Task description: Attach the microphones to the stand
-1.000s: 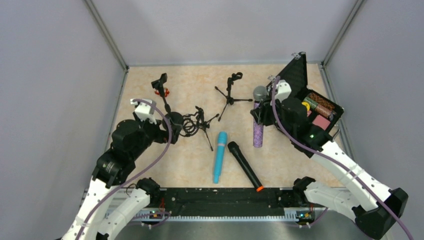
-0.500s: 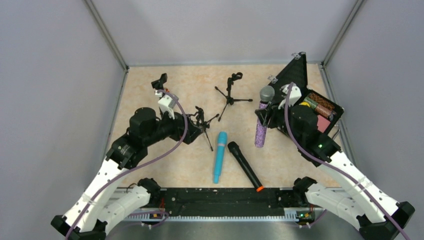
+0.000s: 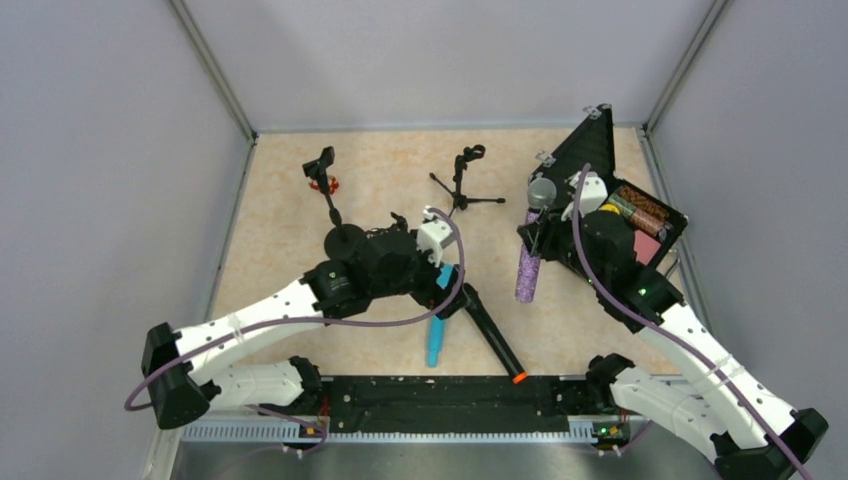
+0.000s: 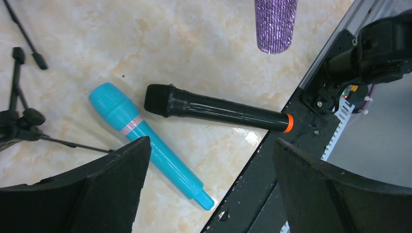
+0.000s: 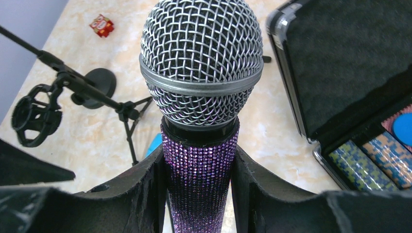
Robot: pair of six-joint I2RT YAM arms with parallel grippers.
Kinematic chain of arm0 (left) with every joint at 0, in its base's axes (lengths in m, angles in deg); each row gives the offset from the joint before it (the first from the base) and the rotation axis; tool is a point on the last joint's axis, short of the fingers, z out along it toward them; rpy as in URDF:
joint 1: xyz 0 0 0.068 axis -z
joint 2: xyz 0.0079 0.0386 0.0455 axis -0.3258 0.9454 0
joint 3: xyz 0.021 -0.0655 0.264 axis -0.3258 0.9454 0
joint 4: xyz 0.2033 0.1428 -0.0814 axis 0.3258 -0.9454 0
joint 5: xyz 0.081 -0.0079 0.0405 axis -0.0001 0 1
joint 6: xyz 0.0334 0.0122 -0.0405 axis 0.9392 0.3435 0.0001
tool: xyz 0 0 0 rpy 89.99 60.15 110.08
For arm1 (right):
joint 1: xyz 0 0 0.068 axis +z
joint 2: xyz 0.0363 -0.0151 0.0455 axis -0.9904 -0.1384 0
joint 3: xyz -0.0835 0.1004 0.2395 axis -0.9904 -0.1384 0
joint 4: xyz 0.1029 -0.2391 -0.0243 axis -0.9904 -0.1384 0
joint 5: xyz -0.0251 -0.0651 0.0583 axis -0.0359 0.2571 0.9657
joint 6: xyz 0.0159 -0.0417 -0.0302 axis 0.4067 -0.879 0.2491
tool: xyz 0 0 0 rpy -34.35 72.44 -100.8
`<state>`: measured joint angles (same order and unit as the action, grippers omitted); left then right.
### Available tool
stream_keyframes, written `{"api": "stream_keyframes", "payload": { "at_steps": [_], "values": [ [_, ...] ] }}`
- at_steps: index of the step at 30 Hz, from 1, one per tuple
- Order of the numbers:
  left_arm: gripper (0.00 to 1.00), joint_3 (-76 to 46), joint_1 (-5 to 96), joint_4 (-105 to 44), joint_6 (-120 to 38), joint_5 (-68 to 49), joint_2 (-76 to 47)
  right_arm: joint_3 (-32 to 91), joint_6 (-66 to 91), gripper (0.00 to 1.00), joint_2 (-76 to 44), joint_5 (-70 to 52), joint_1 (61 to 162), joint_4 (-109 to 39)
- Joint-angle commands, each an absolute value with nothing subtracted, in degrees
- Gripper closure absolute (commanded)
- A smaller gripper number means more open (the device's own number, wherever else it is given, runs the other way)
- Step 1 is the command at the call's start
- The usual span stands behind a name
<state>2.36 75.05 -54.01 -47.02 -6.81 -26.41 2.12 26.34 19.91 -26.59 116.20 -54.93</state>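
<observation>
Two mics flat on worktop [image 3: 290,230], side by side: turquoise mic [image 4: 145,141], black mic [image 4: 218,109] w/ orange end. I see L claw [image 4: 210,150] wide open, empty, hovering over both. R claw [image 5: 197,184] clamped on purple mic [image 5: 199,160], head up.

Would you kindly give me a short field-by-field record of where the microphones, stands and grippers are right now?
left gripper: open, empty, above the two lying microphones
right gripper: shut on the purple glitter microphone, mesh head up
turquoise microphone: lying on the table, beside the black one
black microphone with orange end: lying on the table, orange end toward the near rail
round-base stand: clip empty
tripod stand: clip empty
progress: no microphone on a stand yet
</observation>
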Motion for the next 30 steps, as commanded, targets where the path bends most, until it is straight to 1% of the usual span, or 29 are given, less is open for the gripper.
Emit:
{"api": "stream_keyframes", "payload": {
  "at_steps": [1,7,12,15,23,30],
  "values": [
    [0.01,2.56,80.8,-44.77,-45.49,-1.79,-22.94,3.62,28.57,1.0,19.68,-23.16,111.24,-55.53],
    [0.03,8.17,86.03,-36.56,-46.28,2.37,-18.26,3.28,29.56,1.0,17.8,-17.68,105.06,-58.29],
    [0.05,8.61,89.45,-36.76,-47.69,4.52,-10.47,3.78,28.56,1.0,16.28,-14.57,100.3,-60.6],
    [0.05,7.56,91.56,-38.81,-48.47,4.97,-6.14,4.19,27.7,1.0,15.52,-13.12,98.01,-61.49],
    [0.05,6.27,95.79,-38.88,-50.13,4.71,4.06,5.42,26.41,1.0,14.19,-13.16,95.77,-62.63],
    [0.03,3.5,96.27,-35.45,-50.16,8.81,10.1,6.48,26.04,1.0,13.86,-13.61,95.58,-63.26]
  ]
}}
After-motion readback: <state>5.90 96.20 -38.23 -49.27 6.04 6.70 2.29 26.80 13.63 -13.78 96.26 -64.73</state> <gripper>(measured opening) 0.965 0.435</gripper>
